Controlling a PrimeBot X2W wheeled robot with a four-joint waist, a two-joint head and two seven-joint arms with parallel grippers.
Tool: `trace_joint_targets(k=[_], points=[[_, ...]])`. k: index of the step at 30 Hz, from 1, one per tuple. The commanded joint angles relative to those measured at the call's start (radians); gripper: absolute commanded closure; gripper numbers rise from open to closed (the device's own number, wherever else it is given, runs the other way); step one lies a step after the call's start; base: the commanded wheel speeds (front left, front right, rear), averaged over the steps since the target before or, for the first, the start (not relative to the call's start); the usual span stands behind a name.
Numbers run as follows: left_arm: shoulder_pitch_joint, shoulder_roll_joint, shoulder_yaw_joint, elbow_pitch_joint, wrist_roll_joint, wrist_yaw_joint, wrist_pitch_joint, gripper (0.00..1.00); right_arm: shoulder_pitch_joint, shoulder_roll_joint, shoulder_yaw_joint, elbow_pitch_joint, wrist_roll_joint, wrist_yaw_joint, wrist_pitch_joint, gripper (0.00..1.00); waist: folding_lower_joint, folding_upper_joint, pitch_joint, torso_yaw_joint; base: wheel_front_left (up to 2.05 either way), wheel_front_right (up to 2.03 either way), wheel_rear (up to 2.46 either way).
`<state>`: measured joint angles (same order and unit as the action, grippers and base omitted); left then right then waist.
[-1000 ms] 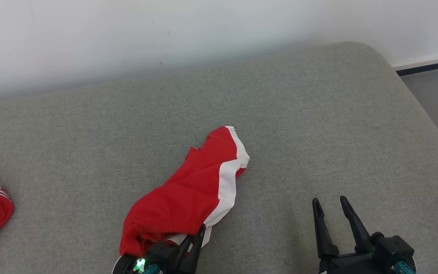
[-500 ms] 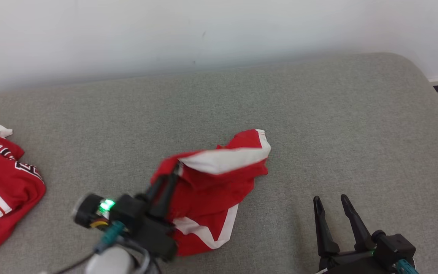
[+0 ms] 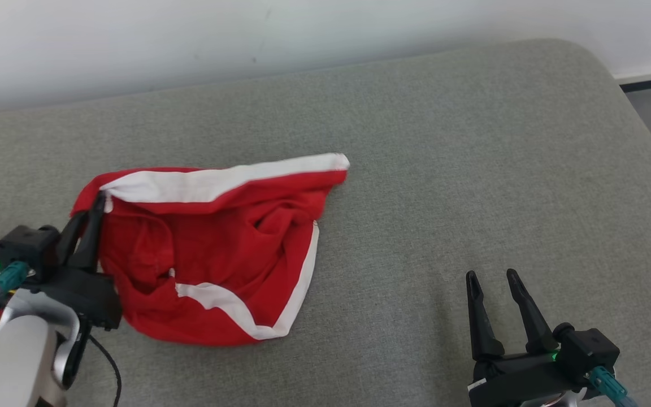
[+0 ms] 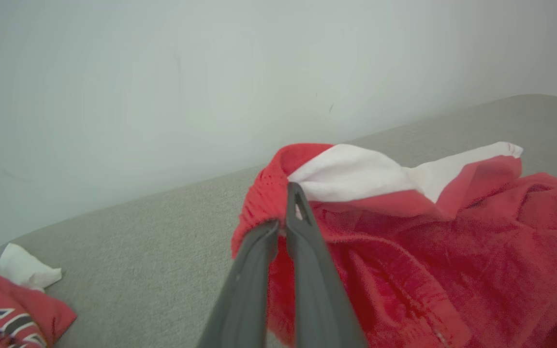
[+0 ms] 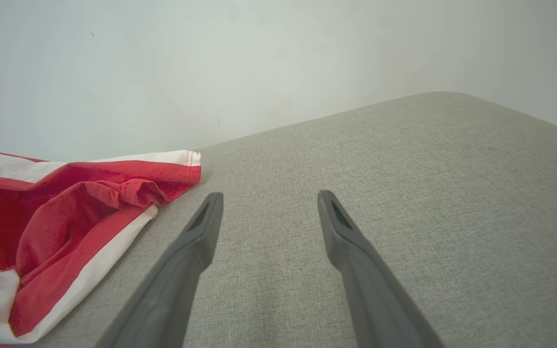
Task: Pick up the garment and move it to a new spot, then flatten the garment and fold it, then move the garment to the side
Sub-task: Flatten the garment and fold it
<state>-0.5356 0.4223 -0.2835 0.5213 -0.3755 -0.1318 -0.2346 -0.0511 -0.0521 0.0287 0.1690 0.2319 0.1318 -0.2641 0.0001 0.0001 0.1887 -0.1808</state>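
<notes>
Other clothing (image 4: pixel 15 314): a red heap with lettering at 8 o'clock in the left wrist view; it lies on the cushion, apart from the garment.
Left gripper (image 3: pixel 98 200): at 9 o'clock from the middle of the head view; its 2 fingers are pressed together, pinching the garment's corner where the white band (image 3: pixel 218 181) meets the red.
Garment (image 3: pixel 218 243): red with white bands, lying on the grey cushion (image 3: pixel 444 169) between 9 o'clock and the centre; rumpled in the middle; the pinched corner seems raised a little and the rest lies on the fabric.
Right gripper (image 3: pixel 492 277): at 5 o'clock; fingers spread, holding nothing; well apart from the garment's 3 o'clock edge.
Step, by my judgement: placing or spreading; flattening not yet done.
Risk 1: the pinch sits on a thin hem; a sharp tug could pull the cloth free.
Risk 2: more travel toward 9 o'clock could run the garment into the other clothing; the 2 could tangle.
Risk 3: with 1 corner held, pulling may bunch the folds rather than smooth them.
</notes>
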Motion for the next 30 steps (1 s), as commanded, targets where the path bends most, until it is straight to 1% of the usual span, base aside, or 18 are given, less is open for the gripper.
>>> trace_joint_targets(k=[1, 3, 4, 5, 6, 10, 14, 15, 17, 22, 27, 30], points=[[-0.011, 0.009, 0.007, 0.037, -0.020, 0.002, -0.002, 1.00, -0.010, 0.003, 0.002, 0.004, 0.003, -0.002, 0.000, 0.00, -0.0001, -0.0001, 0.024, -0.025, 0.00, 0.00, 0.00], [-0.024, 0.010, 0.018, 0.096, -0.037, 0.002, -0.003, 1.00, -0.017, 0.003, 0.003, 0.008, 0.003, -0.002, 0.000, 0.00, -0.0001, -0.0001, 0.028, -0.031, 0.00, 0.00, 0.00], [-0.029, 0.011, 0.014, 0.122, -0.043, 0.002, -0.004, 0.78, -0.019, 0.003, 0.003, 0.010, 0.002, -0.002, 0.000, 0.00, -0.0001, -0.0001, 0.029, -0.033, 0.00, 0.00, 0.00], [-0.033, 0.012, 0.017, 0.153, -0.046, 0.002, -0.008, 0.29, -0.020, 0.003, 0.003, 0.013, 0.002, -0.002, 0.000, 0.00, -0.0001, -0.0001, 0.029, -0.034, 0.00, 0.00, 0.00], [-0.036, 0.011, 0.015, 0.178, -0.047, 0.002, -0.010, 0.00, -0.021, 0.003, 0.004, 0.015, 0.001, -0.002, 0.000, 0.00, -0.0001, -0.0001, 0.028, -0.035, 0.00, 0.00, 0.00], [-0.044, -0.006, 0.000, 0.227, -0.051, 0.002, -0.023, 0.00, -0.019, 0.003, 0.001, 0.019, 0.001, -0.002, 0.000, 0.00, -0.0001, -0.0001, 0.017, -0.025, 0.00, 0.00, 0.00], [-0.030, -0.008, -0.007, 0.222, -0.038, 0.003, -0.030, 0.00, -0.004, 0.003, -0.003, 0.022, 0.000, -0.002, 0.000, 0.00, -0.0001, -0.0001, -0.005, -0.005, 0.00, 0.00, 0.00], [-0.023, -0.019, 0.000, 0.213, -0.046, 0.006, -0.031, 0.00, -0.001, 0.003, -0.008, 0.021, 0.000, -0.002, 0.000, 0.00, -0.0001, -0.0001, -0.011, 0.003, 0.00, 0.00, 0.00], [-0.001, -0.033, 0.007, 0.184, -0.048, 0.008, -0.031, 0.00, 0.005, 0.003, -0.015, 0.021, -0.001, -0.002, 0.000, 0.00, -0.0001, -0.0001, -0.021, 0.019, 0.00, 0.00, 0.00], [0.067, -0.038, 0.026, 0.090, -0.034, 0.030, -0.031, 0.00, 0.019, 0.003, -0.022, 0.020, -0.007, -0.002, 0.000, 0.00, -0.0001, -0.0001, -0.043, 0.056, 0.00, 0.00, 0.00], [0.169, -0.053, 0.070, -0.048, -0.026, 0.074, -0.031, 0.00, 0.033, 0.003, -0.030, 0.017, -0.011, -0.002, 0.000, 0.00, -0.0001, -0.0001, -0.058, 0.087, 0.00, 0.00, 0.00], [0.227, -0.067, 0.095, -0.126, -0.022, 0.092, -0.031, 0.00, 0.040, 0.003, -0.035, 0.017, -0.013, -0.002, 0.000, 0.00, -0.0001, -0.0001, -0.064, 0.102, 0.00, 0.00, 0.00]])
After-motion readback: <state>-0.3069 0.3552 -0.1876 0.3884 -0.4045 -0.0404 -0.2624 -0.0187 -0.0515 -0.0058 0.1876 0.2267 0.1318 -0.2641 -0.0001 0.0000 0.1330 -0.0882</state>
